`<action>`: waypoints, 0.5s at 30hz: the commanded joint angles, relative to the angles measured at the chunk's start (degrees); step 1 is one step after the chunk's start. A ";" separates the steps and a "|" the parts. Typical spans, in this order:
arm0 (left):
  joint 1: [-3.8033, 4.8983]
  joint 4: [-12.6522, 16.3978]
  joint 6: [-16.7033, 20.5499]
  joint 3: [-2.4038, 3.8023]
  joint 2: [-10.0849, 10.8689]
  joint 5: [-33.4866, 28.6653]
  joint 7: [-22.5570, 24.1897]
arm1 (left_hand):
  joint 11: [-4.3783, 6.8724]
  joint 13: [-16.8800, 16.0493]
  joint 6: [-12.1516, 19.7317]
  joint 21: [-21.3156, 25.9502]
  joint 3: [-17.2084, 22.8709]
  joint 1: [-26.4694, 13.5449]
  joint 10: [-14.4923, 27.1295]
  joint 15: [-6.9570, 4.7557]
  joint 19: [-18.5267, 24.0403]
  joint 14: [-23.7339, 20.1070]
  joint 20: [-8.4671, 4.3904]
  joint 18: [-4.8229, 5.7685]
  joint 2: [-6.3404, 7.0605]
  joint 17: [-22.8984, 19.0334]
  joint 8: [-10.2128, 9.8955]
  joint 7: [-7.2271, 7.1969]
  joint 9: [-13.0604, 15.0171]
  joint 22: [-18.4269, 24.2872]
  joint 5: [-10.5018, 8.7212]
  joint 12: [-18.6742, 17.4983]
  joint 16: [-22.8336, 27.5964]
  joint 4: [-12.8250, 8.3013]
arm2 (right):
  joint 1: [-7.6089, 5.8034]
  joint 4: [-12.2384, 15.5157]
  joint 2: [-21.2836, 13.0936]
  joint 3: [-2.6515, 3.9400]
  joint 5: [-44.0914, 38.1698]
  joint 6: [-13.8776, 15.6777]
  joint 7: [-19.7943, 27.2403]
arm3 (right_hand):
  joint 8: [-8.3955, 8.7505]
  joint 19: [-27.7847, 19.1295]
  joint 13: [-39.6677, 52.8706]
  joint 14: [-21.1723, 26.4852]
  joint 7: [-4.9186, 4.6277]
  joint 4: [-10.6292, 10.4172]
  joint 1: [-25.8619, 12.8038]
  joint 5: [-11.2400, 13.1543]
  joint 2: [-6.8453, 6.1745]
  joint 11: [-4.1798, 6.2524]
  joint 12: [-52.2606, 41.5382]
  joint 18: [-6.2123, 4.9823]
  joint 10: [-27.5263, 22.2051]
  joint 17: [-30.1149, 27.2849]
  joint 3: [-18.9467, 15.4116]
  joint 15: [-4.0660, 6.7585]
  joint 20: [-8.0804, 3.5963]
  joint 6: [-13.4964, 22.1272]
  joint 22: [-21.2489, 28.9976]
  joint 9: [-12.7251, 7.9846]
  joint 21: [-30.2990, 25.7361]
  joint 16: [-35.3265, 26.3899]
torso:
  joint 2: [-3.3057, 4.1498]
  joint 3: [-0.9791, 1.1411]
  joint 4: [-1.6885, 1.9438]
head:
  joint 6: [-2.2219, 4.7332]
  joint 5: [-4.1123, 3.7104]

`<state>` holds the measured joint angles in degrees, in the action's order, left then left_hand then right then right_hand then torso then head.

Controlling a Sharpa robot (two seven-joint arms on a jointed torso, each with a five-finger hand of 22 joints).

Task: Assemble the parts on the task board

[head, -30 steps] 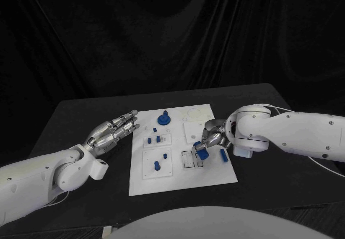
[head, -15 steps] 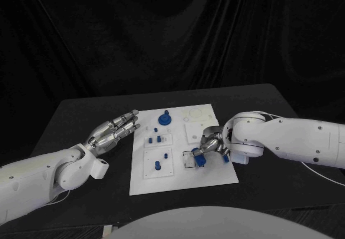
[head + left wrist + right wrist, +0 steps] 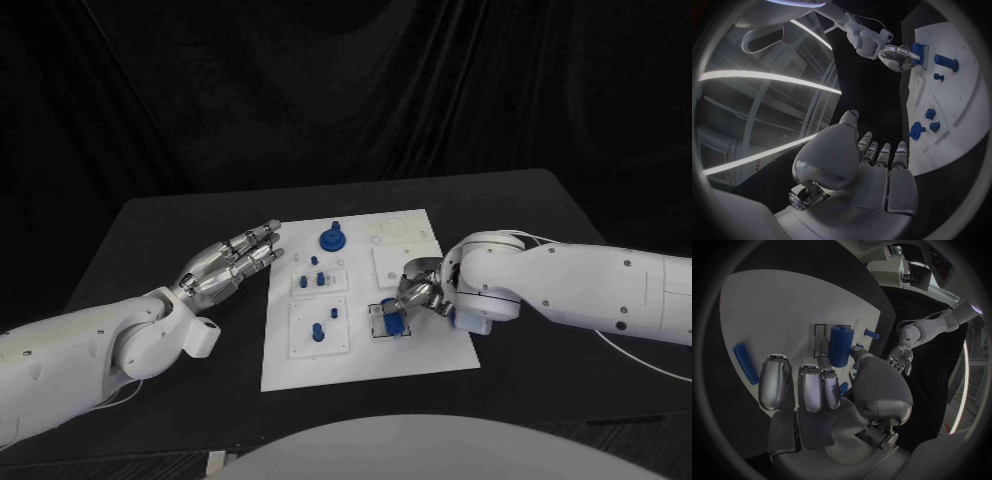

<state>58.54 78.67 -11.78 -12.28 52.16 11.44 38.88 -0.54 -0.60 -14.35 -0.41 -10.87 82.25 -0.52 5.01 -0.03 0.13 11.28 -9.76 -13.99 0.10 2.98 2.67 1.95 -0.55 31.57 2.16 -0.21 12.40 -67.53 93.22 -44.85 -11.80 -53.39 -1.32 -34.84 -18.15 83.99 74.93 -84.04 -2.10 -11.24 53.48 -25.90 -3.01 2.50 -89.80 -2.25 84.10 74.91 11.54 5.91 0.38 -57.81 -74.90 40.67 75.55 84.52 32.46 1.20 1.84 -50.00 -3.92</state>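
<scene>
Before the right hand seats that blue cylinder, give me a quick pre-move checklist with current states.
1. Right hand holds the blue cylinder: ok.
2. Cylinder over the framed slot on the task board: ok, roughly; exact alignment cannot tell.
3. Slot free of other parts: cannot tell, the cylinder covers it.
4. Left hand open and off the board: ok.
5. Loose blue bar apart from the right hand's fingers: ok.

Head view looking down from near side over task board (image 3: 361, 300), wrist views close behind each hand, all sharing board's blue parts
</scene>
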 commanded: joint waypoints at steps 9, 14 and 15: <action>-0.06 -0.13 -1.28 0.05 -0.28 -0.35 1.61 | -0.60 -0.01 -0.18 0.18 0.14 0.40 0.02 0.21 -0.19 -0.13 0.46 -0.47 -0.04 -0.10 0.36 0.53 0.08 -0.07 0.50 0.22 0.21 -0.39 | 0.42 0.51 0.11 -0.12 -0.36 1.51 -0.19 | 0.60 0.84 15.07 -3.78 -0.10 -1.79 -1.48 5.96 0.13 -0.42 -0.20 -1.20 5.90 3.36 -1.51 -0.31 0.35 0.29 -10.44 -0.55 -0.77 -0.67 | 0.00 0.04 -0.02 | 0.00 0.29; -0.06 -0.17 -1.43 0.05 -0.36 -0.35 1.33 | -0.74 0.00 -0.57 0.18 0.24 0.50 0.03 0.27 -0.19 -0.13 0.52 -0.47 -0.06 -0.10 0.49 0.71 0.14 -0.07 0.61 0.19 0.21 -0.55 | 0.44 0.65 0.16 -0.12 -0.37 0.78 -0.27 | 0.81 0.84 15.07 -3.79 -0.22 -2.30 -1.86 13.74 -0.92 -0.54 -0.20 -1.24 5.90 3.21 -4.05 -0.39 0.42 0.39 -10.40 -1.04 -1.06 -0.75 | -0.02 0.03 -0.01 | 0.00 0.60; -0.06 -0.19 -1.45 0.05 -0.38 -0.35 1.28 | -0.74 0.00 -0.57 0.18 0.24 0.50 0.03 0.27 -0.19 -0.13 0.52 -0.47 -0.06 -0.10 0.49 0.71 0.14 -0.07 0.61 0.19 0.21 -0.55 | 0.44 0.66 0.18 -0.12 -0.38 0.64 -0.28 | 0.81 0.86 15.07 -3.79 -0.22 -2.30 -1.84 14.14 -0.99 -0.55 -0.20 -1.24 5.90 3.19 -4.26 -0.39 0.43 0.37 -10.41 -1.07 -1.04 -0.75 | -0.02 0.04 -0.02 | 0.00 0.76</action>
<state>58.54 78.43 -12.31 -12.28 51.90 11.44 38.88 -0.93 -0.60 -14.76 -0.41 -10.72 82.25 -0.51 5.02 -0.25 0.13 11.50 -9.76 -13.99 0.05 3.24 3.08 2.04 -0.55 31.80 2.16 -0.21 12.24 -67.27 93.68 -44.71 -11.91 -53.49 -0.50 -34.77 -17.68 84.04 74.92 -84.03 -2.10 -13.55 51.48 -12.15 -3.27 2.28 -89.80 -3.16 83.88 74.91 7.66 5.93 0.42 -57.44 -74.95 39.67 74.68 84.02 32.46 1.23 1.83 -50.00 -3.35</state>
